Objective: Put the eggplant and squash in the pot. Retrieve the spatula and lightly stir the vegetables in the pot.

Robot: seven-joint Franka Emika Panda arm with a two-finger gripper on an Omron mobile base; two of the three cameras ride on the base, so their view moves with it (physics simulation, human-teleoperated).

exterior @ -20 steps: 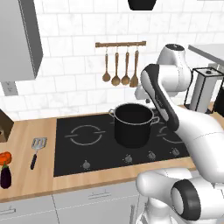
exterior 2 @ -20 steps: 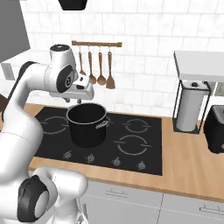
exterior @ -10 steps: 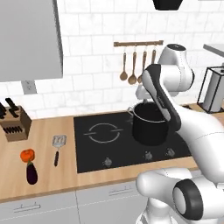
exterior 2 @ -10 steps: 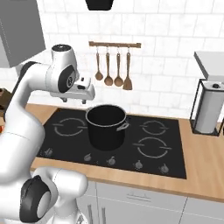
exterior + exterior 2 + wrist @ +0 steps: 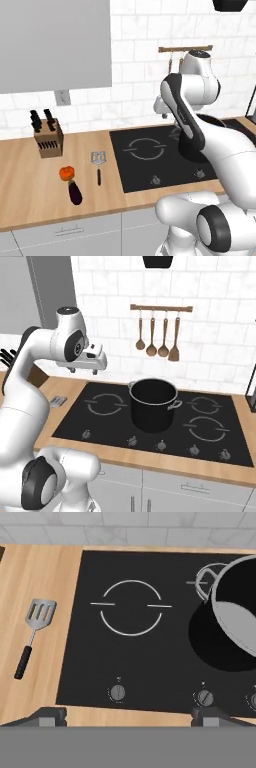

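The dark purple eggplant (image 5: 75, 193) lies on the wooden counter left of the hob, with the orange-red squash (image 5: 67, 173) just behind it. The spatula (image 5: 98, 165) (image 5: 34, 634) lies beside them, silver slotted head away from the counter's front edge, black handle toward it. On the hob's middle stands the black pot (image 5: 152, 405) (image 5: 235, 622), nothing visible inside it; the arm partly hides it in the left base view. My gripper (image 5: 99, 366) (image 5: 131, 716) hangs open and holds nothing, high over the hob's left burner, well away from the vegetables.
A knife block (image 5: 47, 137) stands at the back of the counter, left of the vegetables. Wooden spoons and a wooden spatula (image 5: 157, 331) hang on a rail above the hob (image 5: 135, 637). A grey wall cabinet (image 5: 55, 45) hangs over the left counter.
The base has driven left, so both base views shifted: the eggplant, squash, spatula and knife block now sit nearer the picture's middle. The things themselves have not moved.
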